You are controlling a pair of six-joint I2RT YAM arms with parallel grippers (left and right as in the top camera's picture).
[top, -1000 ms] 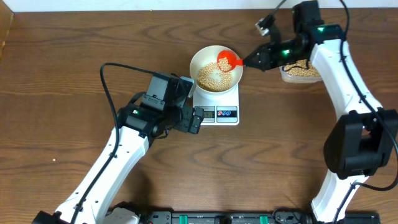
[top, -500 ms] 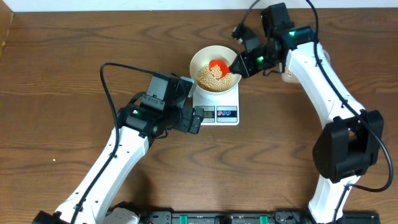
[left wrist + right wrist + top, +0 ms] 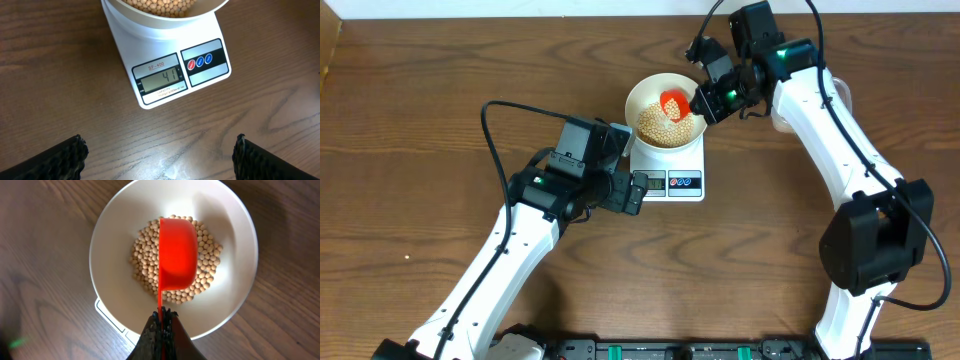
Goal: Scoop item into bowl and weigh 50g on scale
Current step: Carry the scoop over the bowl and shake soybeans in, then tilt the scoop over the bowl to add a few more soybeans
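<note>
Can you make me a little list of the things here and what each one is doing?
bowl: white, sitting on the scale
beans: tan, piled in the bowl
scoop: red, tipped over the beans
right gripper: shut on the scoop's handle
display: reads 41
left gripper: open, empty, at the left side of the scale

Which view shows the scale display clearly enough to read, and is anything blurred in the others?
Left wrist view: the scale is sharp, without glare; its display reads 41. Overhead view: the same display is too small to read. Right wrist view: beans and red scoop are sharp, but the right gripper at the bottom edge is dark, with little detail.
</note>
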